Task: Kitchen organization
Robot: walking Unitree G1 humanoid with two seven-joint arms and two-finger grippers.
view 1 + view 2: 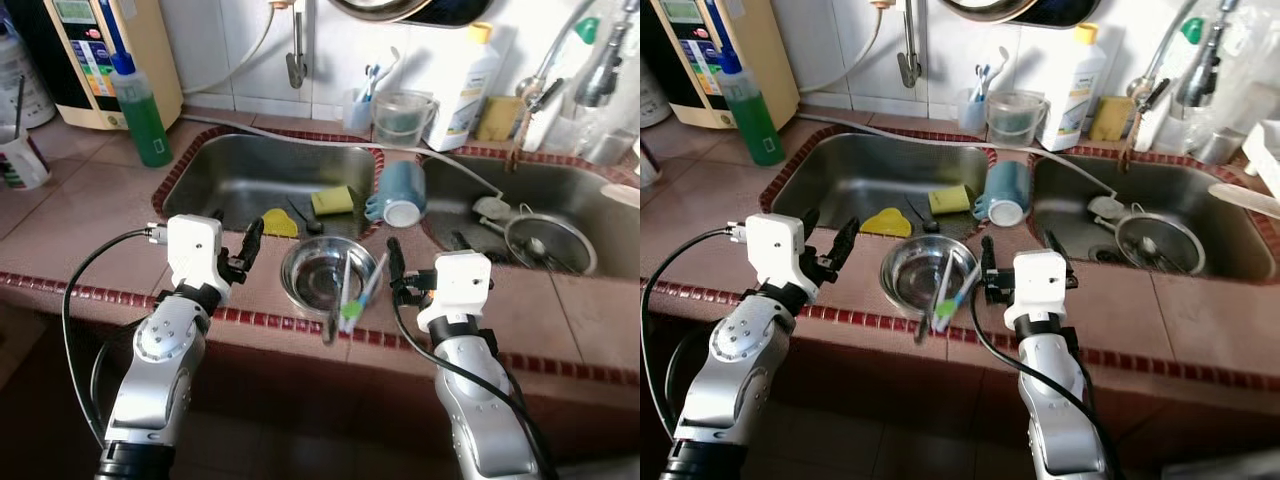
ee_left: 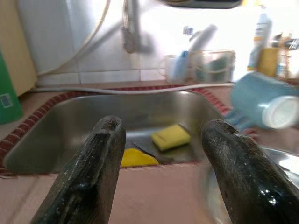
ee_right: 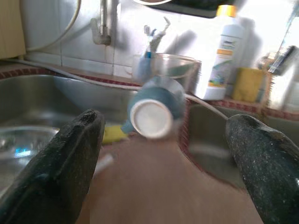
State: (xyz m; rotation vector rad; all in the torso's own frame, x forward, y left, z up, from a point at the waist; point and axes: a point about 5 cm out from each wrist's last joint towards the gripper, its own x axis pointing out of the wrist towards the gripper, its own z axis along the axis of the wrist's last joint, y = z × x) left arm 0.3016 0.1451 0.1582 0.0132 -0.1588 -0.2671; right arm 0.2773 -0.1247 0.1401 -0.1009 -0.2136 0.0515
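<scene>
A steel bowl (image 1: 312,275) stands on the tiled counter at the front rim of the left sink (image 1: 230,175). A metal utensil and a green-tipped one (image 1: 352,303) lean out of it. A blue mug (image 1: 400,192) lies on its side on the divider between the two sinks. In the left sink lie a yellow sponge (image 1: 332,200) and a yellow scraper (image 1: 280,222). My left gripper (image 2: 161,130) hovers open just left of the bowl, holding nothing. On the bowl's right my right gripper (image 3: 163,121) is also open, pointing toward the mug (image 3: 154,112).
A green bottle (image 1: 140,110) and a beige appliance (image 1: 110,50) stand at the back left, a white cup (image 1: 20,160) further left. A measuring jug (image 1: 400,118) and white bottle (image 1: 465,85) line the back wall. A strainer (image 1: 548,240) lies in the right sink.
</scene>
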